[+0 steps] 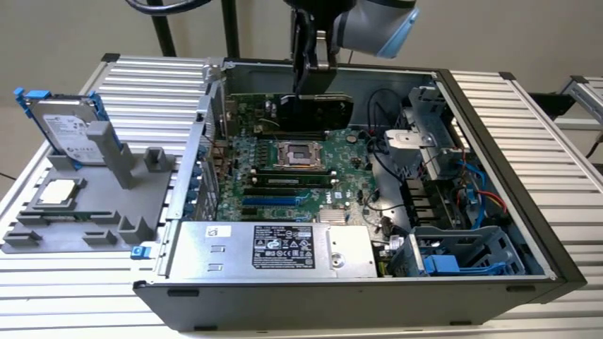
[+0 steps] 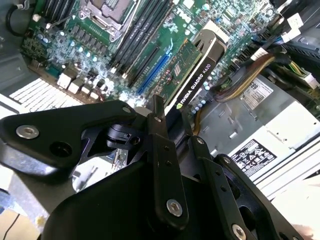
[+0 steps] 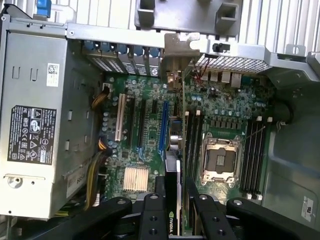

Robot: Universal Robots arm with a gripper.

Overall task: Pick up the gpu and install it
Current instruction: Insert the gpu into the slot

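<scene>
The end effector (image 1: 313, 74) hung inside the open computer case (image 1: 490, 106), its fingers clamped on the gpu (image 1: 315, 113), and the card was carried upright, edge down, well above the motherboard (image 1: 282, 176). In the second wrist view the gpu (image 2: 192, 75) ran out ahead of the black fingers (image 2: 160, 145), its cooler's edge turned to the camera; in the first wrist view the card's silver bracket (image 3: 175, 55) was still above the case's rear rim, to the right of the slot openings. The judgement here: doing this step well meant keeping the card square to the blue expansion slot (image 3: 163, 127), bracket lined up with its rear opening, and coming down straight rather than at a tilt, with no side load on the connector edge. The empty processor socket (image 3: 220, 160) lay just beside the card's line, so drift that way would be risky. Hard to make out: the card's contact edge, since the fingers and the card's own body covered it, and the power supply (image 1: 273, 247) cut off the board's near edge.
</scene>
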